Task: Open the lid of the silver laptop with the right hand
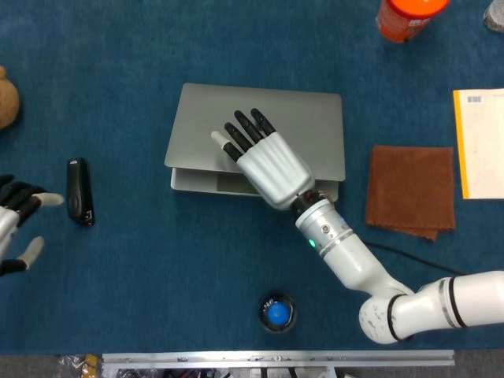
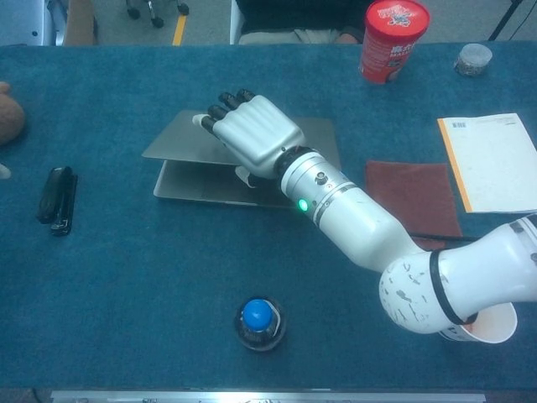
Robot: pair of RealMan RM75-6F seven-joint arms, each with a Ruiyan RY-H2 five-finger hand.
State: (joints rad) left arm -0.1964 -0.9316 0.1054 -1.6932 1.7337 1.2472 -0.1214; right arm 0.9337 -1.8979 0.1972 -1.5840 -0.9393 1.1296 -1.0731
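Note:
The silver laptop (image 1: 307,126) lies mid-table, its lid raised a little at the front so the base (image 1: 205,183) shows below it. My right hand (image 1: 268,161) lies on the lid with fingers stretched across the top. In the chest view the right hand (image 2: 252,134) has its thumb tucked under the lid's front edge, pinching the lid (image 2: 319,143) above the base (image 2: 193,185). My left hand (image 1: 16,224) shows at the left edge of the head view, fingers spread, holding nothing, next to the stapler.
A black stapler (image 1: 79,191) lies left of the laptop. To the right are a brown cloth (image 1: 411,189) and a yellow-edged paper (image 1: 480,142). A red cup (image 1: 405,16) stands at the back. A blue-capped bottle (image 1: 276,313) sits near the front edge.

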